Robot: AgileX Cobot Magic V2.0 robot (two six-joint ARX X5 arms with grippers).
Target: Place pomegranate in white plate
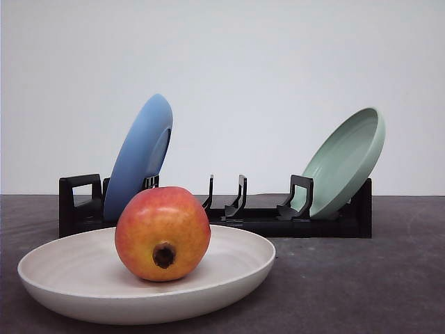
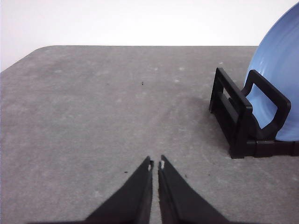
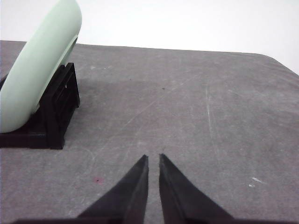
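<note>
The pomegranate (image 1: 162, 233), red-orange fading to yellow with a dark calyx hole facing the camera, rests inside the white plate (image 1: 76, 289) at the front left of the grey table. No gripper touches it. In the left wrist view my left gripper (image 2: 155, 164) is shut with nothing between its black fingers, low over bare table beside the rack's left end. My right gripper (image 3: 153, 157) is also shut and empty in the right wrist view, over bare table beside the rack's right end.
A black dish rack (image 1: 243, 216) stands behind the white plate. A blue plate (image 1: 139, 156) leans in its left slots and a pale green plate (image 1: 344, 163) in its right slots. The table's far edge meets a white wall.
</note>
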